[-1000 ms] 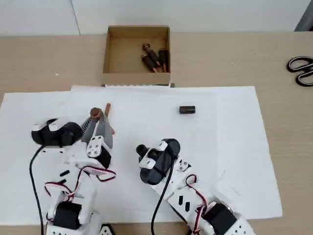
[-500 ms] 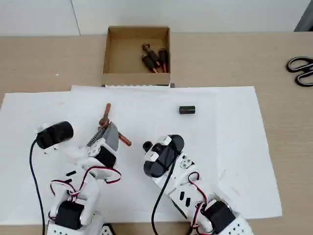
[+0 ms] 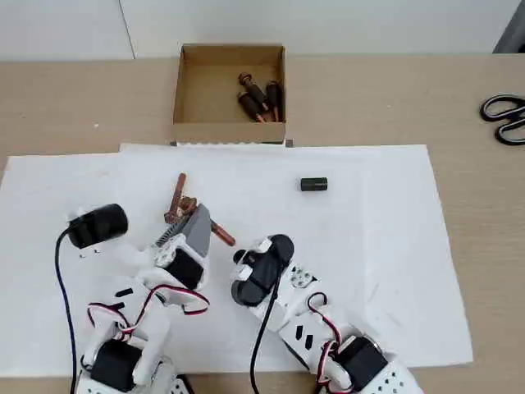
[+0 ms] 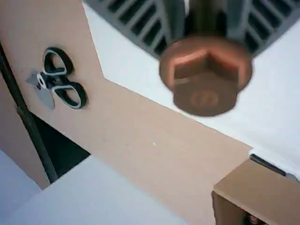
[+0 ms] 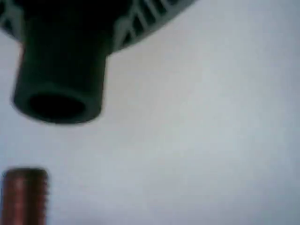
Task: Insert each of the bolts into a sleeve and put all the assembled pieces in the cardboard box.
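My left gripper (image 3: 197, 223) is shut on a copper bolt (image 3: 222, 235) whose threaded shaft points toward the right arm. In the left wrist view the bolt's hex head (image 4: 206, 77) sits between the grey fingers (image 4: 129, 14). My right gripper (image 5: 61, 18) is shut on a black sleeve (image 5: 58, 79). The sleeve's open end faces the bolt's threaded tip (image 5: 24, 197), with a small gap between them. A second bolt (image 3: 179, 190) lies on the paper beside the left gripper. A loose sleeve (image 3: 313, 185) lies farther back. The cardboard box (image 3: 187, 86) holds several assembled pieces (image 3: 261, 97).
White paper (image 3: 369, 246) covers the work area on the wooden table. Scissors (image 3: 504, 119) lie at the far right edge, and the left wrist view shows these scissors (image 4: 63, 84) too. The box corner (image 4: 253, 197) is behind the held bolt.
The left gripper swung the held bolt round so its shaft points at the right arm. The right arm shifted left toward that bolt tip.
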### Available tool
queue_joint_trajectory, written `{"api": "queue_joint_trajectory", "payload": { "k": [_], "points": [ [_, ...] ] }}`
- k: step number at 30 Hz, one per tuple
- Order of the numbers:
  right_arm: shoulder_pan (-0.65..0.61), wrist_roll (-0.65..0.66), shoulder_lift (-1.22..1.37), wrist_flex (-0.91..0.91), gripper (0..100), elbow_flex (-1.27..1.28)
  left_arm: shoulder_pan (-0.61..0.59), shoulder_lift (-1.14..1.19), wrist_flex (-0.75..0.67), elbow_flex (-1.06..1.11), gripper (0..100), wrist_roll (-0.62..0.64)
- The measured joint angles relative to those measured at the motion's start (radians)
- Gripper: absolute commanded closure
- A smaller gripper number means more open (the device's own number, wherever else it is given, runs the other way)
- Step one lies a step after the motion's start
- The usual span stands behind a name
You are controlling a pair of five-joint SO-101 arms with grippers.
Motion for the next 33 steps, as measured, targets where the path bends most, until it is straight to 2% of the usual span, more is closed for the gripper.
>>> {"api": "queue_joint_trajectory", "payload": {
  "k": [11, 21, 33],
  "points": [
    [0.018, 0.029, 0.000, 0.000, 99.6, 0.000, 0.018, 0.000, 0.015, 0.000, 99, -0.064],
    [0.040, 0.029, 0.000, 0.000, 99.6, 0.002, 0.083, -0.002, 0.060, -0.002, 99, -0.074],
    [0.041, 0.031, 0.000, 0.000, 99.6, 0.002, 0.084, -0.002, 0.058, -0.002, 99, -0.074]
  ]
}}
